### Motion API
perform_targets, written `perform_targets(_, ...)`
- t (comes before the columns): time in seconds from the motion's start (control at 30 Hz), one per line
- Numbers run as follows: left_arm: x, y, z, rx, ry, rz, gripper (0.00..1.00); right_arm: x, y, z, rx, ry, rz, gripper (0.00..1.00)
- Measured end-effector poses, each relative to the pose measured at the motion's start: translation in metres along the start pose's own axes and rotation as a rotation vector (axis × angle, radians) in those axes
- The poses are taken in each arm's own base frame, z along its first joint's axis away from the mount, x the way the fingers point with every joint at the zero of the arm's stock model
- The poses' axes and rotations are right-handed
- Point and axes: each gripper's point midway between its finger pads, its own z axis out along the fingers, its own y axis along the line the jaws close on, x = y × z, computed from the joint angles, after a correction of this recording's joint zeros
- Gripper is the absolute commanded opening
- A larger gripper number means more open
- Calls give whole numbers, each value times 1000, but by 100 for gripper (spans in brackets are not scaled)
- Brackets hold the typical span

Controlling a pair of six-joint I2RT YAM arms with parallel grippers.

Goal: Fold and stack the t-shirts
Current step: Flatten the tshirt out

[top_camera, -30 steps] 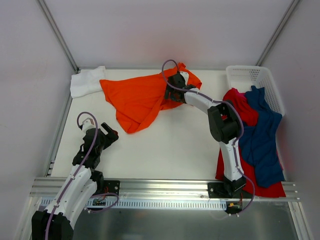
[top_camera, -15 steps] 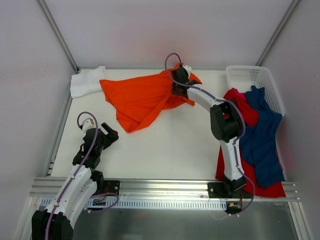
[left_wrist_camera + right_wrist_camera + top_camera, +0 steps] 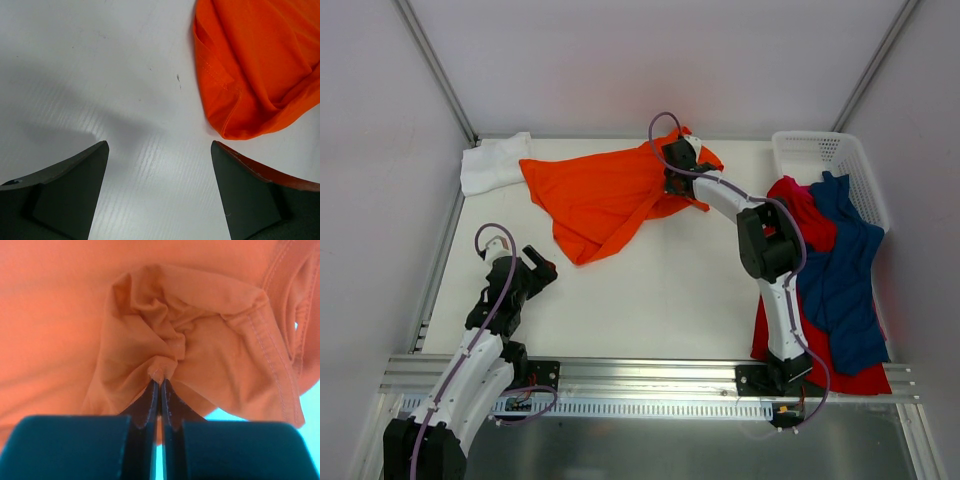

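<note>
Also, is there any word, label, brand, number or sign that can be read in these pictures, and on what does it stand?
There are none: no view shows any text that can be read.
The orange t-shirt, the white t-shirt, the red t-shirt and the dark blue t-shirt are plain, with no print.
The white perforated basket shows no label.

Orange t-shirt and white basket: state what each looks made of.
Orange t-shirt: thin, soft matte cloth, probably a cotton-like knit. It crumples into fine wrinkles where the right pincer pinches it, and a stitched hem shows. White basket: rigid plastic by the look, smooth, its walls pierced with regular rows of small holes.
</note>
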Motion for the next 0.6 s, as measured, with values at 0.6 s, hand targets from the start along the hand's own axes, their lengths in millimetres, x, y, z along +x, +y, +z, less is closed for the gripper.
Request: perform_targets(0.6,35,-99,38,166,359,173,81,-58,46,-174,-173,-169,-115,0)
